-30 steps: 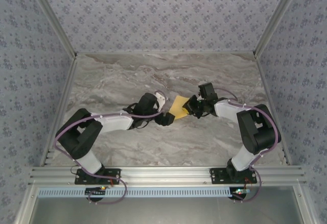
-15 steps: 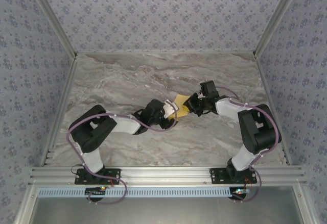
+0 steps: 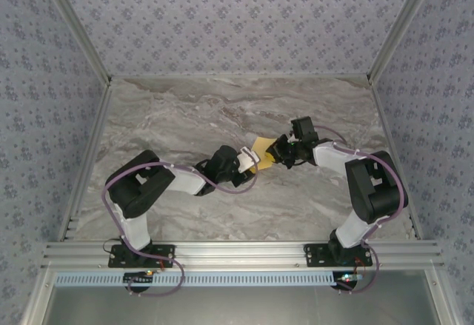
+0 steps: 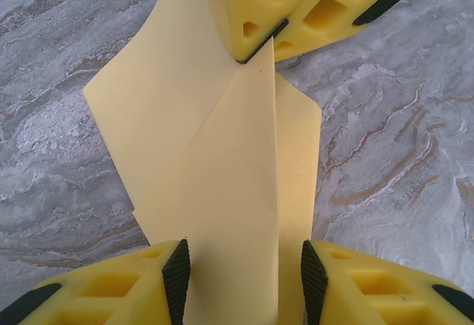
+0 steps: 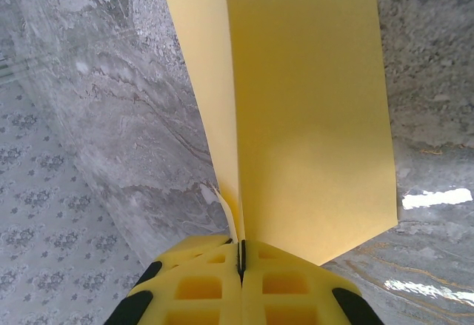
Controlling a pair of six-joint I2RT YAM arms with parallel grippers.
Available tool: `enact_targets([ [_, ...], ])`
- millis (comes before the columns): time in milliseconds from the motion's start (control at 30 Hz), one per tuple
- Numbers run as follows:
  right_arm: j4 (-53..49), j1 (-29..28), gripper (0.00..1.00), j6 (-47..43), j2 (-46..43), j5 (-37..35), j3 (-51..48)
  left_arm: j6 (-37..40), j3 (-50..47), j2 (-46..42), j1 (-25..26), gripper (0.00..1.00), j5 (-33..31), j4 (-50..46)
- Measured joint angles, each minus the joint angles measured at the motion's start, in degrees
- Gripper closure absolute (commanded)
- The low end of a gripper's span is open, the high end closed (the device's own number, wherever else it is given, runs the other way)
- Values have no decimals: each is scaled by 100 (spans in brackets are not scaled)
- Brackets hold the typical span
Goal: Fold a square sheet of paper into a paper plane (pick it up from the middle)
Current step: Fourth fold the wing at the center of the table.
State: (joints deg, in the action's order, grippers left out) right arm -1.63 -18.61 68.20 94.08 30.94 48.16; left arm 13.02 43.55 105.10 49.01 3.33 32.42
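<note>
Pinched by the right gripper (image 5: 241,255), the sheet of paper (image 4: 222,184) is now straddled by the narrowing, still-spread left gripper (image 4: 243,272), likely readying a crease.

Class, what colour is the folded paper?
Pale yellow paper, unmarked; the left wrist view shows it best.

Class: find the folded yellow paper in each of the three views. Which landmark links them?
Top external: folded yellow paper near frame centre, between left claw and right claw.
Left wrist: centre of frame, running from bottom edge to top.
Right wrist: rising from bottom centre toward the top right.
Shared landmark: the right claw pinching one end of the paper.
</note>
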Motion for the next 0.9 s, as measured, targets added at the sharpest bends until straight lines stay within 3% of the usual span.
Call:
enact_targets([
  [533,2,11,92,4,63,63,0,-61,92,13,-90,82,249,-20],
  [733,-17,11,74,35,76,131,0,-85,155,42,-103,87,358,-98],
  [900,-55,22,51,-116,74,146,15,-282,177,83,-131,89,533,-125],
])
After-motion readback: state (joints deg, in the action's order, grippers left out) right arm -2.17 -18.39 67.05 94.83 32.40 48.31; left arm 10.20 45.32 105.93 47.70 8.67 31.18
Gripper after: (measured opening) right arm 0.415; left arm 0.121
